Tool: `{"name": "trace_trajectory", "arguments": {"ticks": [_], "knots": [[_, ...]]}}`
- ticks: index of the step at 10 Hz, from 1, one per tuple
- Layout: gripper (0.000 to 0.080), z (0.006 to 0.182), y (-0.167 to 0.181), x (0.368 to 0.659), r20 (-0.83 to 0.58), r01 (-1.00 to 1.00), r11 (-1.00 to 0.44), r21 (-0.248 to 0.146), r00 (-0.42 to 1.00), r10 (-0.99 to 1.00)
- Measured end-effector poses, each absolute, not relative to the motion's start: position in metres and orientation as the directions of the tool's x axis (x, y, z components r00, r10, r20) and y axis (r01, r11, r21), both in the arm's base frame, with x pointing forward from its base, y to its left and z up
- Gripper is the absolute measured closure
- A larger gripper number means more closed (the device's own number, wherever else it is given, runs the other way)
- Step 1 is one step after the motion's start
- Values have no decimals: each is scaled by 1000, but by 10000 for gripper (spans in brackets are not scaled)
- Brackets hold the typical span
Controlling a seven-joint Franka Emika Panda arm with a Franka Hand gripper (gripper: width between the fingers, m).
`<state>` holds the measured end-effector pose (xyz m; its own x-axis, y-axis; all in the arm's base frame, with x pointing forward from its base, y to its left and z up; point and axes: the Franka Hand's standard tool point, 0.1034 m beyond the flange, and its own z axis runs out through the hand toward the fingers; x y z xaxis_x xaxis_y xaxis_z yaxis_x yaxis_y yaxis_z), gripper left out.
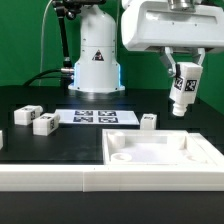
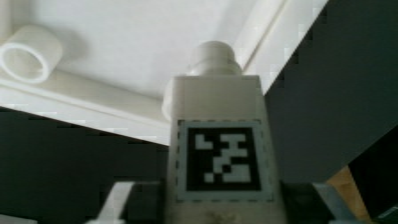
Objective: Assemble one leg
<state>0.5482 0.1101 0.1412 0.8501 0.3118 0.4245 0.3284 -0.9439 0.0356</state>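
Fingers (image 1: 173, 68) were clamped on the leg (image 1: 184, 88), held above the panel (image 1: 160, 134), exterior view's right. Best bet was keeping it upright, peg (image 2: 214, 52) centred over the corner socket (image 2: 31, 55) before lowering.

The gripper (image 1: 183, 70) is up in the air, fingers clamped on a leg (image 1: 184, 92) — slightly tilted, tag facing us, hanging clear of the rimmed white panel (image 1: 115, 152) below. Another leg (image 1: 148, 121) sits on the black table (image 1: 30, 150) just behind the panel's rim — the marker board (image 1: 95, 117) lies to the exterior view's left of it.
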Motion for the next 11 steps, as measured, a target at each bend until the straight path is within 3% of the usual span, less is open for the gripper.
{"name": "trace_trajectory", "arguments": {"ticks": [3, 5, 9, 11], "knots": [[508, 149, 115, 592, 435, 320, -947, 26, 850, 299], [508, 135, 116, 612, 464, 318, -948, 29, 836, 294], [508, 130, 115, 611, 488, 315, -948, 35, 823, 291], [508, 115, 111, 605, 467, 315, -949, 33, 834, 293]]}}
